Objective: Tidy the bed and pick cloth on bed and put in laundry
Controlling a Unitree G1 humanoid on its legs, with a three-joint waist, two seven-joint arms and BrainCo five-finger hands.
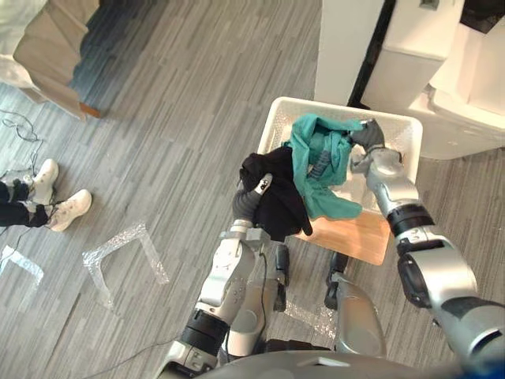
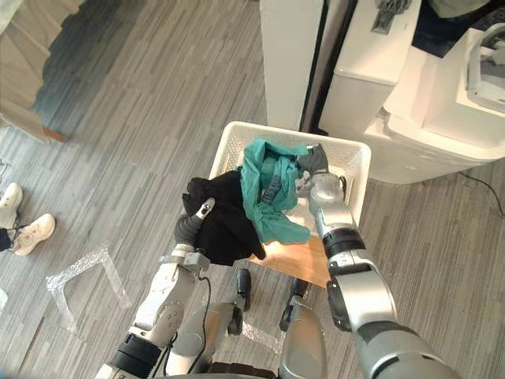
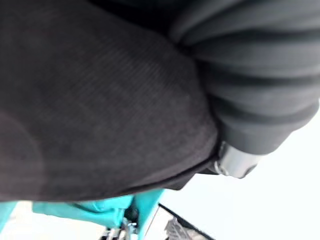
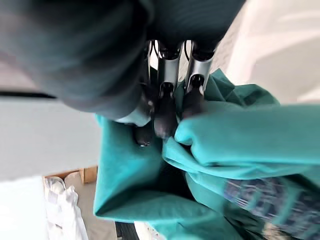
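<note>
In front of the robot, raised above grey wood-grain plank floor [image 1: 181, 118], sits a white rectangular laundry basket [image 1: 401, 131] w/ perforated plastic walls. It rests on a light wooden board [image 1: 359, 237].

Teal cloth [image 1: 316, 158] is soft and crumpled. It lies part inside the basket and part spilling over the near rim onto the board. The right hand [image 1: 368, 138] is over the basket's far right side. In the right wrist view its dark-tipped fingers [image 4: 165, 107] are curled down and pinched into a fold of the teal fabric, a clear grip. A printed grey-blue patch shows on the cloth below them.

Black cloth [image 1: 280, 205] is a matte, fine-knit bundle, bunched at the basket's near left corner. It hangs outside the rim and touches the teal piece. The left hand [image 1: 254, 196] is right under and against it. One silver finger lies curled over the top and the rest are buried in fabric — so it looks like a grip, but the left wrist view is mostly black knit and ribbed cover, so not 100% sure.

To the robot's left, well apart from the basket, are a person's white shoes [image 1: 69, 209]. Near them, strips of clear tape [image 1: 118, 253] form corner marks on the floor. Behind the basket stands a smooth white boxy unit [image 1: 473, 103].
</note>
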